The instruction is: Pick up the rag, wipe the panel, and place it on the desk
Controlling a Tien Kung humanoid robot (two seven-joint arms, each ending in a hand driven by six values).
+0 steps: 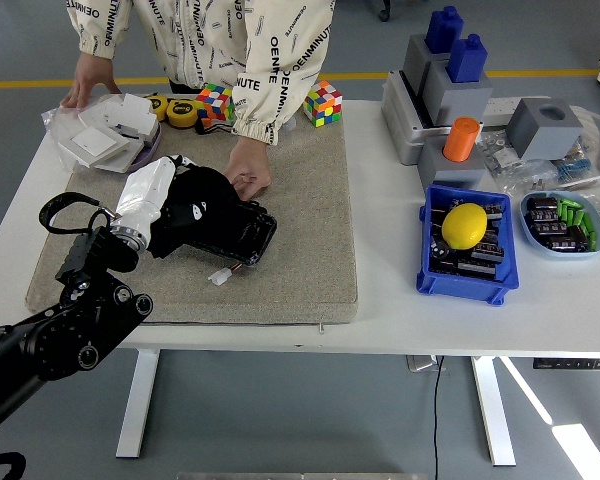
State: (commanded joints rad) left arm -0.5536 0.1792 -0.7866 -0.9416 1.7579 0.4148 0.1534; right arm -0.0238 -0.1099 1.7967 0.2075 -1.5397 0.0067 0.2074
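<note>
Gripping the black rag (195, 208), the left hand (180, 205) presses it onto the black panel (242, 232) near the mat's (310, 270) middle. A person's hand (246, 181) steadies the panel; a hard stroke could strike it.

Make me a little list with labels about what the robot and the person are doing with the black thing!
robot hand: left hand presses a black rag onto the panel
panel: black panel lies flat on the grey mat
person: one hand steadies the panel's far edge; the other hand rests on a plastic bag
right arm: not in view
nearby: two colour cubes beyond the mat, a yellow lemon in the blue bin
task stage: wiping, rag not yet set down
</note>
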